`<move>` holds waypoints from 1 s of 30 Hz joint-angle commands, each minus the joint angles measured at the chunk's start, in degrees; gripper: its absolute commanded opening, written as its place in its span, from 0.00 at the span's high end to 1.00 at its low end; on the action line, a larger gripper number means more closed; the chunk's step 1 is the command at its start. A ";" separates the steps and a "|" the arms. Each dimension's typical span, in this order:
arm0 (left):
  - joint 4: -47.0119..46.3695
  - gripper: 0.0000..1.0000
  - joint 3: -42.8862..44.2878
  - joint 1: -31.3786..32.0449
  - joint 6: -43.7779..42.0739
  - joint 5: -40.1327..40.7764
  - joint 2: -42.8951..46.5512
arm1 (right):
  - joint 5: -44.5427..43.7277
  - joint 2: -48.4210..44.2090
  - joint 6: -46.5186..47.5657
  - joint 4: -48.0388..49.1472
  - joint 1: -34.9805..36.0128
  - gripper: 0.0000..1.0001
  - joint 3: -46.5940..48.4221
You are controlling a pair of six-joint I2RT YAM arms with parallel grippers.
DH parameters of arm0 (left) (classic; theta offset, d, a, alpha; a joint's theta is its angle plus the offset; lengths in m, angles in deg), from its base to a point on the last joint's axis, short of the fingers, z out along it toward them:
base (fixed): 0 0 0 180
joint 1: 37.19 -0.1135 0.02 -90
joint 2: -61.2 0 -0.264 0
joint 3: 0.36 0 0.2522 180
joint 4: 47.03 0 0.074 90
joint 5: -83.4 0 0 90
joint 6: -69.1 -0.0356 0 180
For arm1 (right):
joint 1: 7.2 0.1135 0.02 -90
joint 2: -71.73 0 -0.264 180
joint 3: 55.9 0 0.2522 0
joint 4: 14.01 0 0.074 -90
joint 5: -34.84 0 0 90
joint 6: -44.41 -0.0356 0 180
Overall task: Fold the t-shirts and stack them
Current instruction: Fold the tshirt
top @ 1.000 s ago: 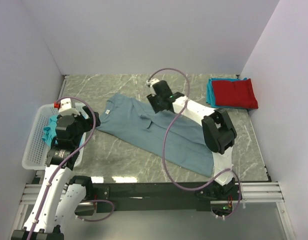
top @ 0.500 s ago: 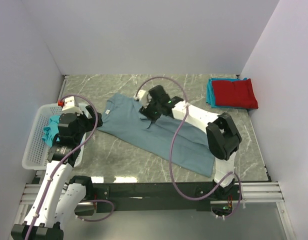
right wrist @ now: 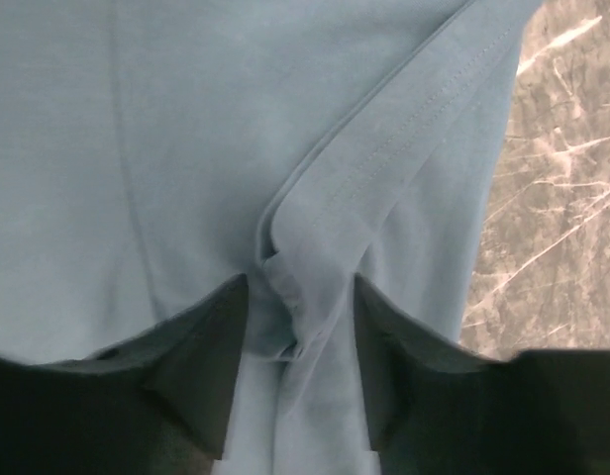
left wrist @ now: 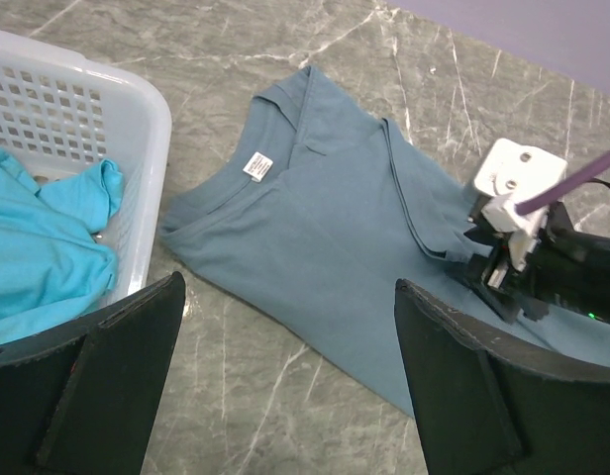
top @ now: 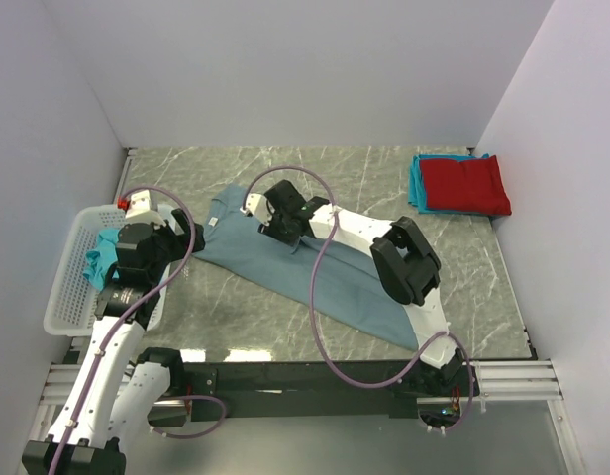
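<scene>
The blue-grey tee (top: pixel 330 272) lies spread slantwise across the middle of the worktop (top: pixel 236 312), collar toward the basket (top: pixel 59 297) on my left and hem toward the right arm's base. I judge it light, limp and quick to wrinkle. It will drape from wherever it is pinched and drag across the stone, not slide as one piece. I would take it at an edge such as a sleeve hem, shoulder seam or bottom hem, because a grip in the middle of the cloth only lifts a peak.

The right claw (right wrist: pixel 297 317) is down on the tee's far side, near the sleeve. Its jaws are drawn about halfway in, with a raised, bunched fold of the tee between them. It is still closing on that fold, with the folded sleeve hem running off just ahead.

The left claw (left wrist: pixel 290 297) hangs above the worktop by the basket's corner with its jaws wide apart, holding and touching nothing.

A teal tee (left wrist: pixel 38 257) sits crumpled in the basket. A folded red tee (top: pixel 465 184) lies on more teal cloth at the far right.
</scene>
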 commanded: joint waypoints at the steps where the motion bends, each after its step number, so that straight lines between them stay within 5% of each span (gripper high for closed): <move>1: -1.65 0.09 0.04 -0.09 -0.78 -1.24 -0.09 | -3.00 0.76 0.11 0.43 0.25 0.54 3.39; 10: -1.56 0.09 0.04 0.00 -0.87 -1.06 0.35 | -5.28 -1.69 -9.89 6.66 -1.33 0.89 0.50; 19: -1.56 0.09 0.04 -0.09 -0.87 -1.15 0.26 | -8.71 -4.86 -28.44 9.84 -10.20 0.89 -3.81; 21: -1.56 0.09 0.04 -0.09 -0.96 -0.98 0.17 | -7.14 -5.65 -30.73 8.96 -12.67 0.80 -4.52; 24: -1.65 0.09 0.13 -0.09 -0.96 -1.15 0.00 | -2.22 -6.61 -31.00 6.33 -13.72 0.44 -5.48; 25: -1.65 0.09 0.04 0.00 -0.96 -1.15 -0.26 | -0.99 -6.88 -30.74 5.89 -13.64 0.24 -6.27; 30: -1.56 0.09 0.04 0.00 -0.96 -1.24 -0.62 | 2.71 -11.79 -27.23 8.95 -13.81 0.16 -10.84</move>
